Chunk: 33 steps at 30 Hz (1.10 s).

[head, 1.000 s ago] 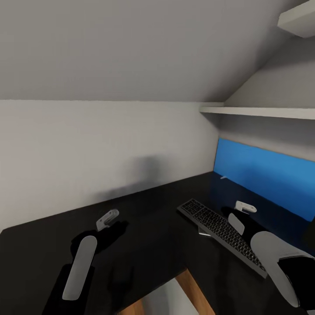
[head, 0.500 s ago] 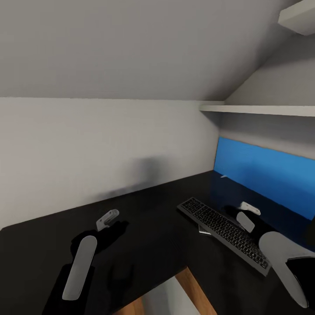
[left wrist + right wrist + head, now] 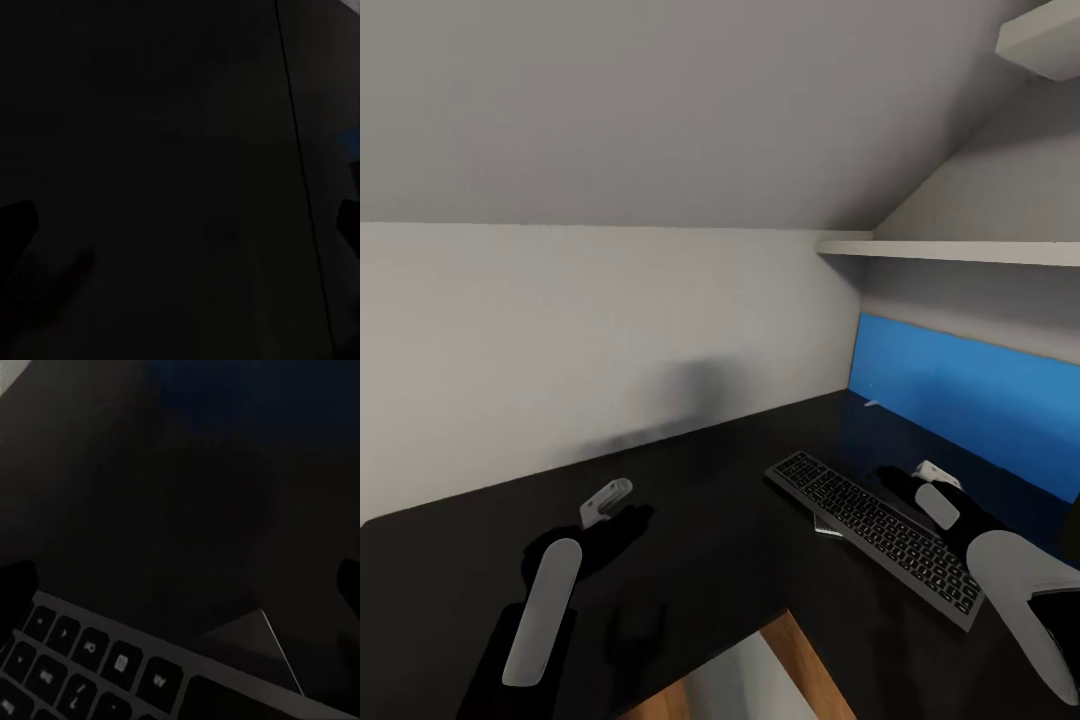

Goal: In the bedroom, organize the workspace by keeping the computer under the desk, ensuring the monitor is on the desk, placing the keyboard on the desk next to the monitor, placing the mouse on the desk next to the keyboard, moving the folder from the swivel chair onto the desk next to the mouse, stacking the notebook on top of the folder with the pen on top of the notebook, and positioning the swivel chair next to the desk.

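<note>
1. The keyboard (image 3: 872,532) is lying flat on the glossy black desk (image 3: 710,540), running diagonally toward the blue back panel (image 3: 970,400). Something thin and pale is poking out from under its near long edge; I cannot tell what it is.
2. The right gripper (image 3: 933,478) is hovering just past the keyboard's far long side, above the desk. In the right wrist view both fingertips (image 3: 16,585) are sitting at the frame's edges, so the claw is standing wide and holding nothing.
3. The left gripper (image 3: 605,500) is hanging over bare desktop, well apart from the keyboard. Its fingertips (image 3: 15,225) are likewise spread wide, empty.
4. Risk, as I judge it: lowering the right arm carelessly could be nudging the keyboard, sliding it across the slick top or toward the desk's inner corner edge, where the wood side (image 3: 800,670) is showing.
5. A sloped white ceiling (image 3: 660,110) and white wall shelves (image 3: 960,252) are closing in above the desk.
</note>
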Available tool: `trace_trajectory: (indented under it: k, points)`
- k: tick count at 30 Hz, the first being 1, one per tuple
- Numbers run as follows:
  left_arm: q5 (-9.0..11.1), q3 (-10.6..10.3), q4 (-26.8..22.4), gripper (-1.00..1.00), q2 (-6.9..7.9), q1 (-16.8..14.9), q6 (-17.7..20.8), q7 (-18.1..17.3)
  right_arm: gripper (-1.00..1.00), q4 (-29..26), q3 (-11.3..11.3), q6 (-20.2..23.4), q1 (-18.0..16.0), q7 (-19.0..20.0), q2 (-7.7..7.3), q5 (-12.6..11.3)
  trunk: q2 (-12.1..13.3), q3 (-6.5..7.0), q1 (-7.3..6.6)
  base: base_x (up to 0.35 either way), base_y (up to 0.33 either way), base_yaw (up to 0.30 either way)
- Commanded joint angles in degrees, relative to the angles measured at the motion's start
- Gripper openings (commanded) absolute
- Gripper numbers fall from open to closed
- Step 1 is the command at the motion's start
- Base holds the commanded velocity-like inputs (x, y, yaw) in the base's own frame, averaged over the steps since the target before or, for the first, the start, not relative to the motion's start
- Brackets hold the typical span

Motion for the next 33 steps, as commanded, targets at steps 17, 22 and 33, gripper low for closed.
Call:
trace_trajectory:
  k: [17,22,33]
  points:
    - [0.5,-0.2,-0.1,1.00,-0.10,0.0,0.0,0.6,1.00,0.8,0.5,0.3,0.0,-0.2,-0.06,-0.6,-1.2,-0.60,0.66,0.000,0.000,0.000]
    - [0.5,-0.1,-0.1,1.00,-0.15,0.0,0.0,0.6,1.00,1.1,0.5,0.2,0.1,-0.2,-0.06,-0.6,-3.2,-1.50,1.75,0.000,0.000,0.000]
    - [0.5,0.0,0.0,1.00,-0.10,0.0,0.0,0.6,1.00,1.2,0.6,0.2,0.1,-0.1,0.10,-0.5,-7.7,-3.48,4.17,0.000,0.000,0.000]
